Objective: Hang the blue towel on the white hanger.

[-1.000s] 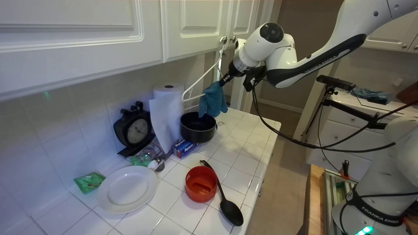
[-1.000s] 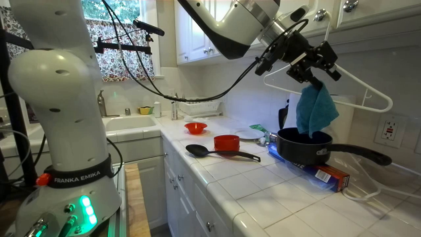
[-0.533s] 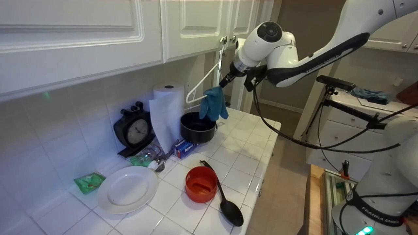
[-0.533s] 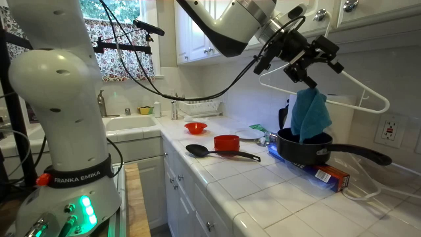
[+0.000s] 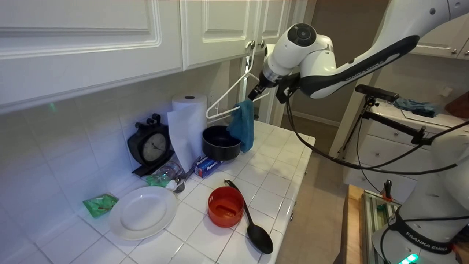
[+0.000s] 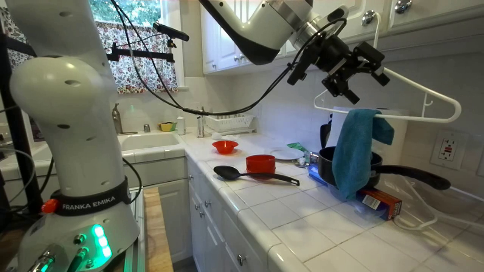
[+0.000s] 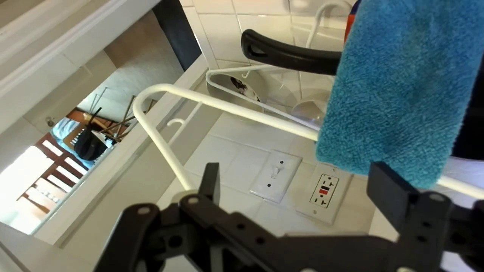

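The blue towel (image 6: 353,151) is draped over the bottom bar of the white hanger (image 6: 427,119). Its longer part hangs in front of the black pot, and a shorter flap hangs behind the bar. The hanger hook sits on a cabinet knob (image 6: 368,17). The towel (image 5: 246,123) and hanger (image 5: 229,91) also show in the other exterior frame. My gripper (image 6: 368,88) is open and empty, just above the towel and apart from it. In the wrist view, my fingers (image 7: 297,177) are spread wide, with the towel (image 7: 401,83) beyond the right finger and the hanger bar (image 7: 242,109) running into it.
A black pot (image 6: 327,170) stands under the towel, on or against a foil box (image 6: 382,204). A paper towel roll (image 5: 189,124), clock (image 5: 152,145), white plate (image 5: 143,212), red cup (image 5: 225,207) and black spoon (image 5: 259,238) are on the counter. Cabinets hang above.
The towel has come off my fingertip and dropped, now hanging lower over the bar. The hanger has swung slightly. My open gripper has drawn back a little from the hanger.
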You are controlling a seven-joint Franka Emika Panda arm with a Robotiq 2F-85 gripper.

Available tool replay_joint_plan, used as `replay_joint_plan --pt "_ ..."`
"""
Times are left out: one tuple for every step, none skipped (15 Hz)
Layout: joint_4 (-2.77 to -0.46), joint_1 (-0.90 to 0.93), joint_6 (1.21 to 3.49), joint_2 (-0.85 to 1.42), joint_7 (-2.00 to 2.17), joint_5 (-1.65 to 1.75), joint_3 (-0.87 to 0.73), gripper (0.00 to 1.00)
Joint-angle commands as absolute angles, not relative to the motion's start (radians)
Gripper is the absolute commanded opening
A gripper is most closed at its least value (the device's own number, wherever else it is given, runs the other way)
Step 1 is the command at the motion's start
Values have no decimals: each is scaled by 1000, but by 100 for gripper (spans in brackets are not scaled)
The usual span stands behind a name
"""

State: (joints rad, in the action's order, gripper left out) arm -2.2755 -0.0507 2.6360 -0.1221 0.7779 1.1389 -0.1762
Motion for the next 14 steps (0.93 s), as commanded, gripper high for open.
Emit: replay_joint_plan --pt "-2325 -70 2590 -181 696 1053 -136 100" --pt "-2339 -70 2577 -196 667 1022 -132 100" --pt "-2354 -70 2572 -212 646 992 -129 100" --pt "-2371 -71 2572 -228 619 960 -127 100" --pt "-2394 -71 2587 -248 579 918 -129 100" --pt "-2417 -69 2597 -268 529 868 -132 100" --pt "-2450 -64 2606 -299 461 797 -139 100" --pt "-2476 -62 2606 -325 403 730 -141 100" --pt "-2501 -60 2595 -355 338 655 -144 100" --pt "-2517 -59 2563 -380 280 580 -142 100" --pt "-2528 -61 2528 -401 236 514 -138 100" --pt "-2537 -65 2497 -423 190 458 -135 100" --pt "-2540 -74 2454 -444 162 415 -126 100" --pt "-2540 -83 2407 -462 148 383 -116 100"
